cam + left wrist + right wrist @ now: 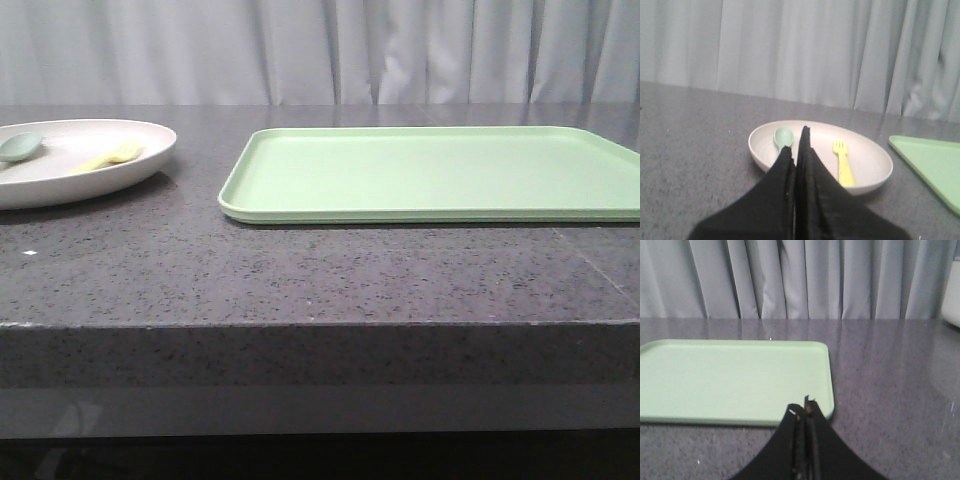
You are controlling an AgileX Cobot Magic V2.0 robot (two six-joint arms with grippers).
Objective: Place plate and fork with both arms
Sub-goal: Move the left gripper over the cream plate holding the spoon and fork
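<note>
Left gripper (799, 150) closed, empty, in air short of plate (870, 172). Right gripper (806, 407) closed, empty, at tray (730, 380) corner. Plate on table (330, 270) left of tray, apart from it. Fork (843, 162) and green spoon (783, 136) lie inside plate.

Not seeing any readable text, labels, brands, numbers or signs anywhere in these views. Nothing printed or embossed showing up.
</note>
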